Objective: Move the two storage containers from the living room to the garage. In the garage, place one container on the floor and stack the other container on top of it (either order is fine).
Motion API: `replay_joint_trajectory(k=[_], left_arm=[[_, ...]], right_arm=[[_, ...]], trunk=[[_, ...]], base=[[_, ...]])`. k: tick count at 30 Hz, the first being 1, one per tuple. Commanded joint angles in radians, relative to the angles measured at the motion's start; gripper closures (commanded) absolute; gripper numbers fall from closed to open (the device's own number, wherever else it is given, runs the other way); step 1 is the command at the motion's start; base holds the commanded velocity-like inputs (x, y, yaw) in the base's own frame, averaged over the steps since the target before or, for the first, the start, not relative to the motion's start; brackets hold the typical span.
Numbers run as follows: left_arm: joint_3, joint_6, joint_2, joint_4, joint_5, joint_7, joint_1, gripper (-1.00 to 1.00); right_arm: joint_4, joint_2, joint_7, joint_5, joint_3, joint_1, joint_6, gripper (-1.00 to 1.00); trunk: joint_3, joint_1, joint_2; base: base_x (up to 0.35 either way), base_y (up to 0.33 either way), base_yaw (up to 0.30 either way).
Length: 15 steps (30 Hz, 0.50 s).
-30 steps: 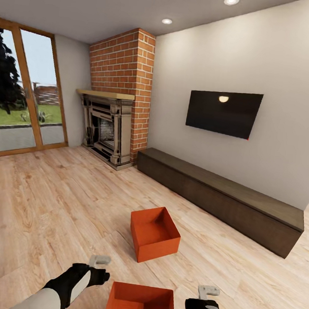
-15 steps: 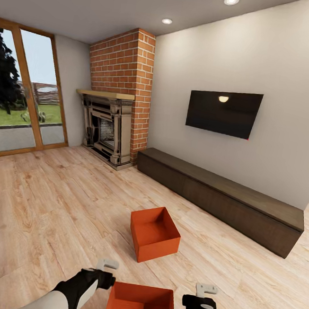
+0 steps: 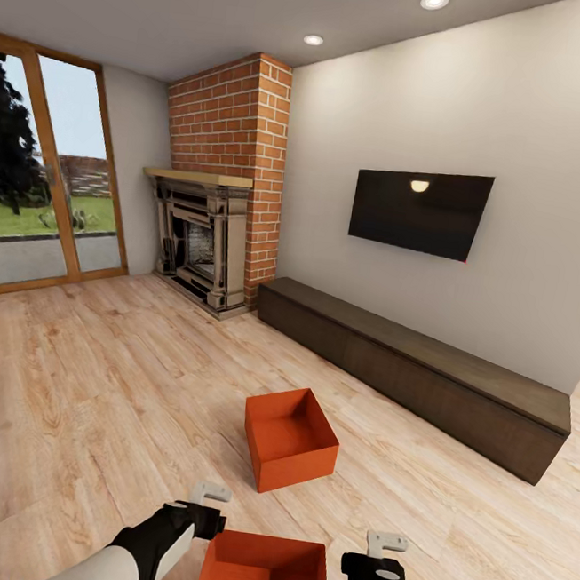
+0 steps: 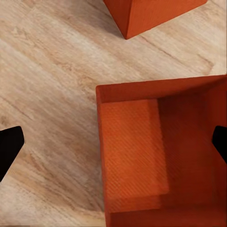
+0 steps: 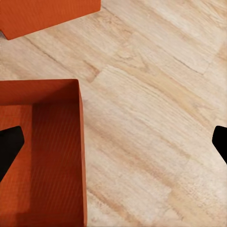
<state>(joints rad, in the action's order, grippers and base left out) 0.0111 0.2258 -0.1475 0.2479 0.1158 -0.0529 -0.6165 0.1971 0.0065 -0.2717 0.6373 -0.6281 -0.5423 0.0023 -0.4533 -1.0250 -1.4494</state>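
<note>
Nearest you, one storage container (image 3: 266,571) sits on the wood plank floor (image 3: 91,394) between both arms. Left gripper (image 3: 209,494) and right gripper (image 3: 387,543) hang spread wide, holding nothing. Straddle opposite walls squarely before closing. The second container (image 3: 290,439) lies farther off, apart.

Both arms at frame bottom: white forearm shells, black wrist sections. Left end effector (image 3: 211,493) & right end effector (image 3: 387,543): pale grey fingers; dark tips in wrist views.
</note>
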Motion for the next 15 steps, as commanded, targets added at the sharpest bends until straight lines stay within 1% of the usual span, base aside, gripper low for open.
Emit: replay_joint_trajectory(k=[1, 4, 15], left_arm=[[0.001, 0.006, -0.001, 0.002, 0.010, -0.005, 0.000, -1.00], [0.001, 0.006, -0.004, 0.002, 0.010, -0.017, 0.000, -1.00], [0.000, 0.007, -0.003, 0.001, 0.004, -0.021, 0.000, -1.00]], right_arm=[[0.001, 0.000, -0.006, 0.008, -0.009, -0.001, 0.000, -1.00], [0.002, -0.001, -0.005, 0.008, -0.009, -0.001, 0.001, -1.00], [0.021, -0.002, -0.004, 0.000, -0.010, -0.001, 0.002, -1.00]], trunk=[[-0.001, 0.000, -0.001], [-0.010, -0.011, -0.022], [-0.045, -0.054, -0.099]], base=[[0.000, 0.000, 0.000], [0.000, 0.000, 0.000], [0.000, 0.000, 0.000]])
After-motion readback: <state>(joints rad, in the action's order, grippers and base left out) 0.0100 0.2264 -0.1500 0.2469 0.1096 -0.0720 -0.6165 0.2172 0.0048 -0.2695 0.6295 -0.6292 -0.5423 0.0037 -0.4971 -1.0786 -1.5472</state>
